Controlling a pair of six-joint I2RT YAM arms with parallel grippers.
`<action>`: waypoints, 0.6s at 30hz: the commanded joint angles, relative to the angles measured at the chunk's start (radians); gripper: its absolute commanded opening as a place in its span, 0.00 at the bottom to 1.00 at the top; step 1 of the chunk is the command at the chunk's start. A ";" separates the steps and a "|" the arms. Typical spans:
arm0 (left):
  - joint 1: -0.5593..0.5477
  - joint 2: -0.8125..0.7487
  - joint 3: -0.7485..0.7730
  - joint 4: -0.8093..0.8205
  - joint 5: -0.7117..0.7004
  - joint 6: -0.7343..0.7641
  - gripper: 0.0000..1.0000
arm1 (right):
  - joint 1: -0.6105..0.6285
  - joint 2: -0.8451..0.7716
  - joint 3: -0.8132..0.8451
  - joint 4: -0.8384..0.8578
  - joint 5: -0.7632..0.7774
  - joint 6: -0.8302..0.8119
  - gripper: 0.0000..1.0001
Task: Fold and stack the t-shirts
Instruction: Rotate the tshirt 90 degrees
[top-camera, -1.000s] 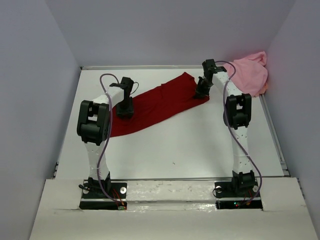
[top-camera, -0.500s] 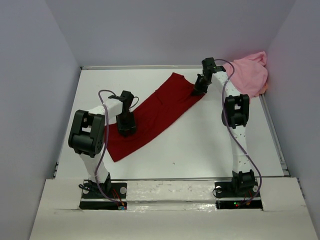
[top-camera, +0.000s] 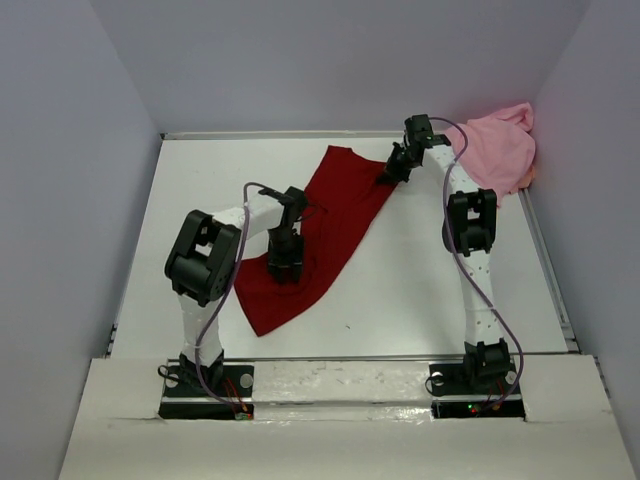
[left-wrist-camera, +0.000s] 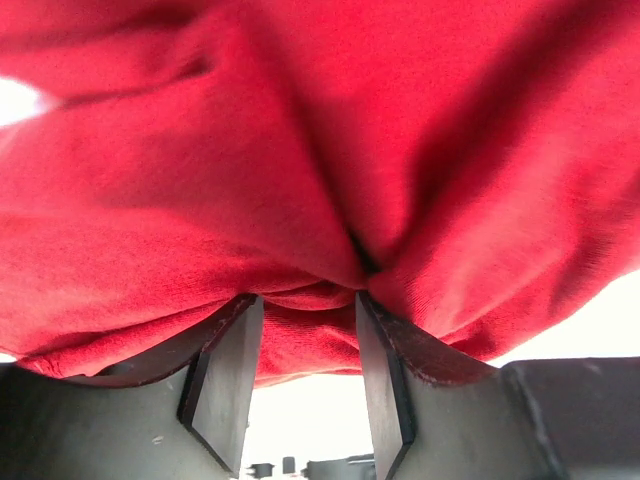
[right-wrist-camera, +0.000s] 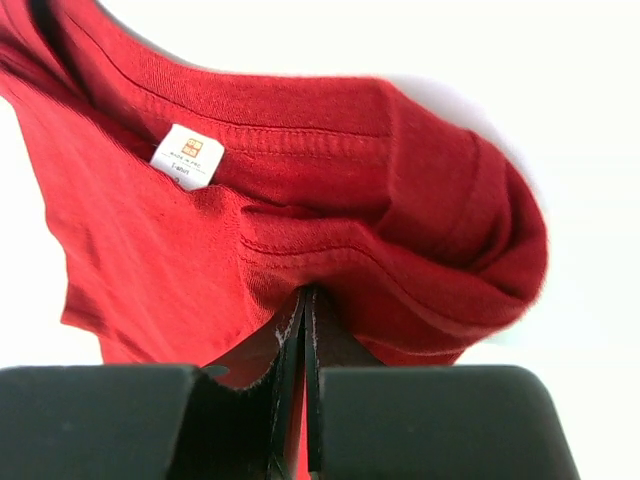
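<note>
- Left end effector (top-camera: 285, 264) is clenched on the dark red t-shirt (top-camera: 335, 205), low over the bench (top-camera: 420, 290) and a little left of its middle.
- Seen from the left wrist, the left end effector (left-wrist-camera: 306, 300) has its two dark fingers (left-wrist-camera: 225, 375) standing somewhat apart, with a thick wad of the dark red t-shirt (left-wrist-camera: 300, 150) bunched between their tips. The rest of the cloth billows out past them toward 12 o'clock.
- The right end effector (top-camera: 388, 174) is at the far side of the bench and also grips this shirt, at the edge nearest it.
- In the right wrist view, the right end effector (right-wrist-camera: 305, 297) has its fingers pressed tight together on a stitched hem of the dark red t-shirt (right-wrist-camera: 300, 190). A small white label (right-wrist-camera: 187, 156) lies on the cloth at about 10 o'clock from the pinch.
- From above, the red shirt runs as a long band from the right end effector toward 7 o'clock, passes under the left end effector, and its loose end lies on the bench just beyond.
- A far corner of the shirt reaches out at about 9 o'clock from the right end effector.
- The light pink t-shirt (top-camera: 500, 150) sits crumpled in the far right corner of the bench, at about 2 o'clock from the right end effector, apart from the red one and untouched by either arm.
</note>
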 joint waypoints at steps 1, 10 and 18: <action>-0.045 0.034 0.055 -0.051 0.047 0.031 0.54 | -0.005 0.023 0.023 0.114 -0.073 0.042 0.08; -0.096 0.106 0.130 -0.080 0.107 0.064 0.54 | -0.005 0.036 0.022 0.280 -0.219 0.147 0.11; -0.086 0.046 0.259 -0.108 -0.002 0.013 0.54 | -0.025 -0.072 0.020 0.352 -0.223 0.072 0.60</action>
